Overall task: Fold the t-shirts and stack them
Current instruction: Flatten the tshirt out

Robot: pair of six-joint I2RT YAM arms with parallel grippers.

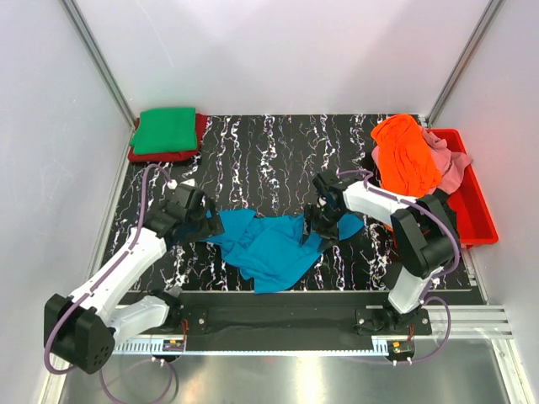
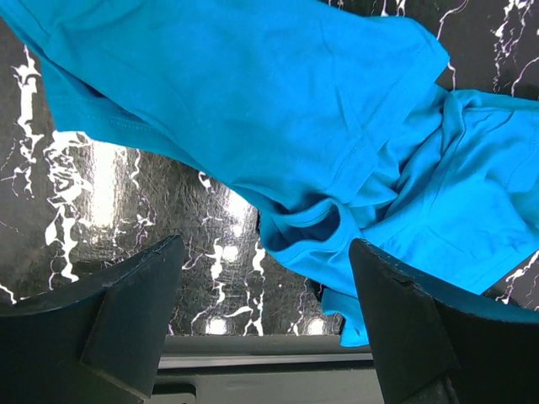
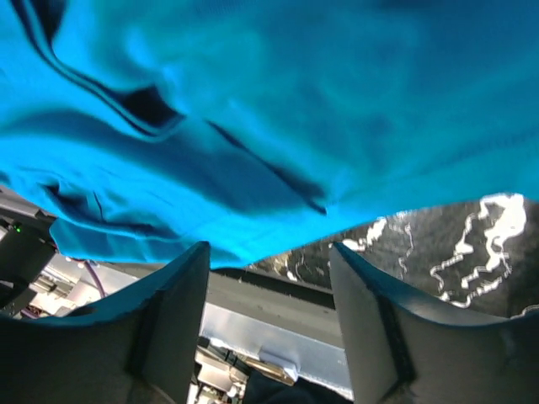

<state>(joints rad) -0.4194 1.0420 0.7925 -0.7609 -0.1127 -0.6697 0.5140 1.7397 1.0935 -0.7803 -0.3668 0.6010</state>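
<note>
A crumpled teal blue t-shirt (image 1: 268,249) lies on the black marbled table (image 1: 278,151), near its front edge. My left gripper (image 1: 210,225) is raised above the shirt's left end. In the left wrist view the teal t-shirt (image 2: 278,109) fills the top, and my left gripper (image 2: 265,252) stands open, a fold of cloth beside its right finger (image 2: 396,311). My right gripper (image 1: 324,223) is at the shirt's right end. In the right wrist view it (image 3: 269,252) is open, its tips just below the hem of the teal t-shirt (image 3: 295,101).
A folded green t-shirt (image 1: 166,131) lies on a red one (image 1: 200,126) at the back left corner. A red plastic bin (image 1: 473,206) at the right edge holds an orange t-shirt (image 1: 402,153) and a pink one (image 1: 448,162). White walls enclose the table.
</note>
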